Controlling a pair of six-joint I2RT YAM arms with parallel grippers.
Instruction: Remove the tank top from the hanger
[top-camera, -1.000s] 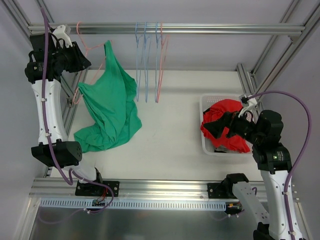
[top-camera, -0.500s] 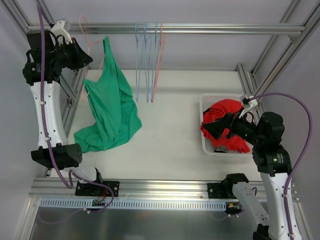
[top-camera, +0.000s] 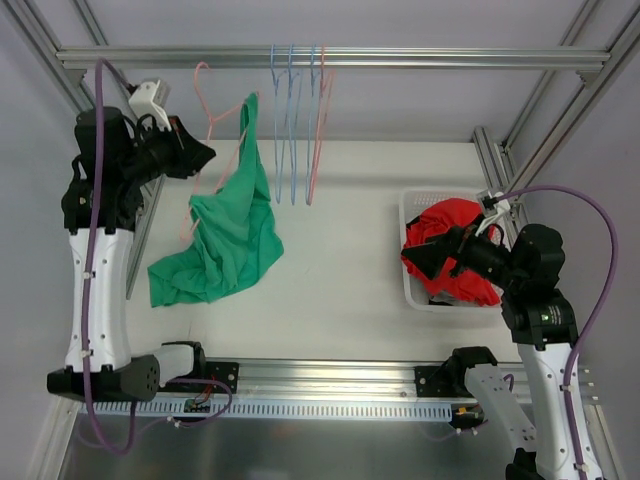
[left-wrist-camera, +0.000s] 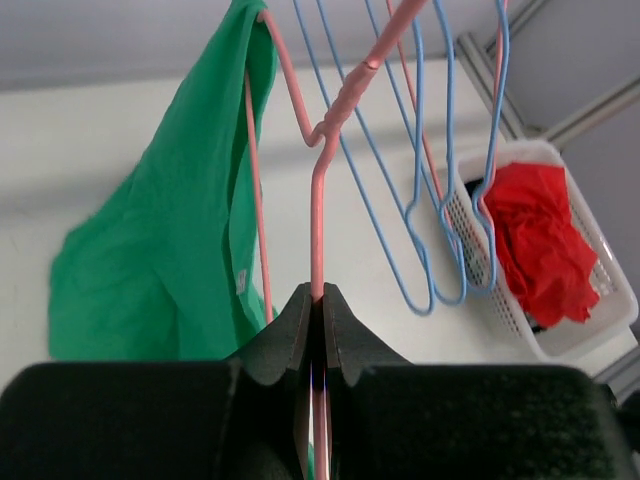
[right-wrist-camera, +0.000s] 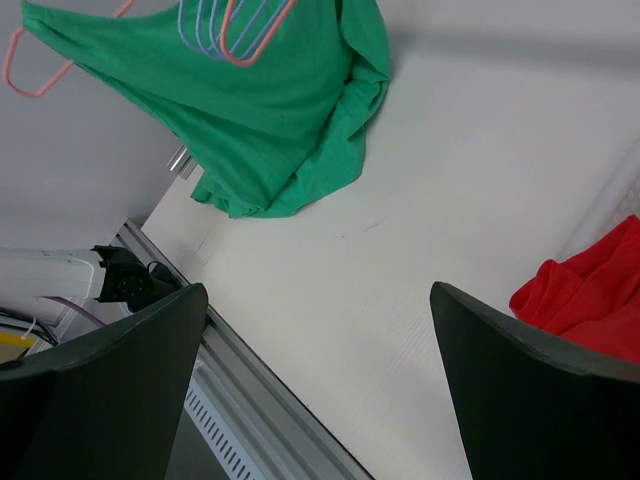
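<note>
Your left gripper (left-wrist-camera: 318, 300) is clamped on the pink hanger (left-wrist-camera: 316, 230) wire; right gripper (right-wrist-camera: 320, 370) is wide, empty. Tank top (top-camera: 230, 240) at 10 o'clock: light, limp, likely snags. Pinch its strap near the hanger shoulder.

Left arm (top-camera: 97, 280) raised, jaws clamped; right arm (top-camera: 543, 310) with jaws wide apart.

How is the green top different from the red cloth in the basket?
The green tank top hangs stretched out from a pink hanger, while the red cloth lies scrunched up. The green tank top is out over the table on the left, while the red cloth sits inside a white basket on the right. Both are soft fabric.
</note>
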